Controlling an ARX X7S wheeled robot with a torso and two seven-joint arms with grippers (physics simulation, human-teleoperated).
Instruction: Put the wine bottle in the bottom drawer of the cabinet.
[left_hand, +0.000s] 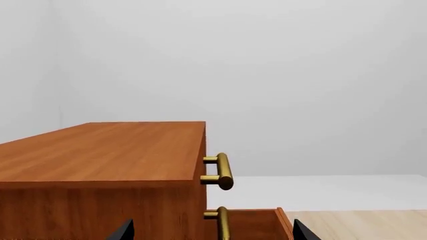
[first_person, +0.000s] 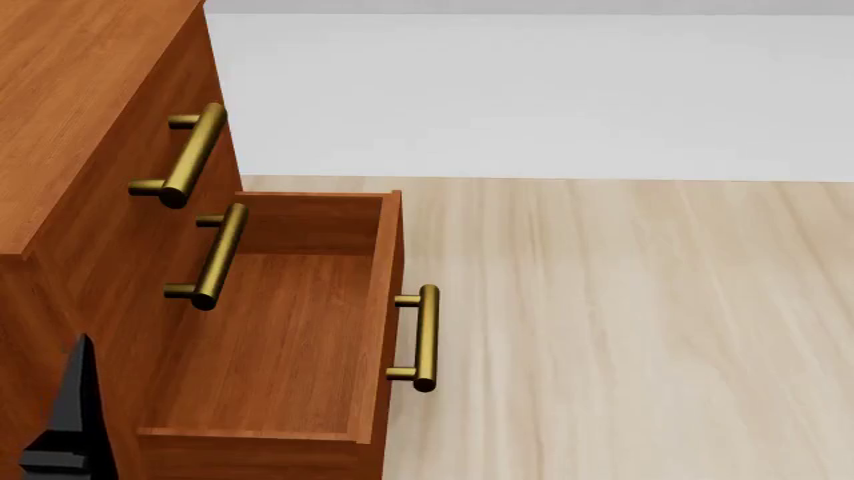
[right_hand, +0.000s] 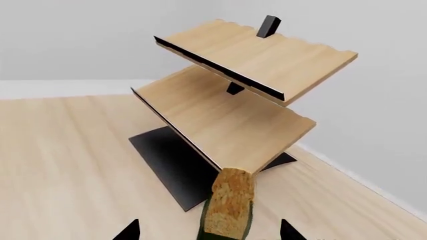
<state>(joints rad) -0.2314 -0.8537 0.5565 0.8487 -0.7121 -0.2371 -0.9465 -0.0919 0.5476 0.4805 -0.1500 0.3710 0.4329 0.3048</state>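
Observation:
The wine bottle (right_hand: 230, 205) shows only in the right wrist view, its tan cork top and a strip of dark-green glass pointing away from the camera above the floor. My right gripper (right_hand: 210, 232) is shut on it, fingertips either side. The reddish-brown cabinet (first_person: 80, 60) stands at the left of the head view. Its bottom drawer (first_person: 384, 300) is pulled out and holds nothing. My left gripper (left_hand: 213, 232) is open beside the cabinet (left_hand: 100, 155), facing the brass handles, with nothing between its fingers. One black finger (first_person: 76, 410) shows low on the left.
A pale wood slanted rack (right_hand: 227, 115) with two bare shelves stands on a black base (right_hand: 167, 155) near the white wall, beyond the bottle. Light wood floor (first_person: 641, 320) stretches right of the drawer. The drawer's brass handle (first_person: 424, 338) sticks out toward that floor.

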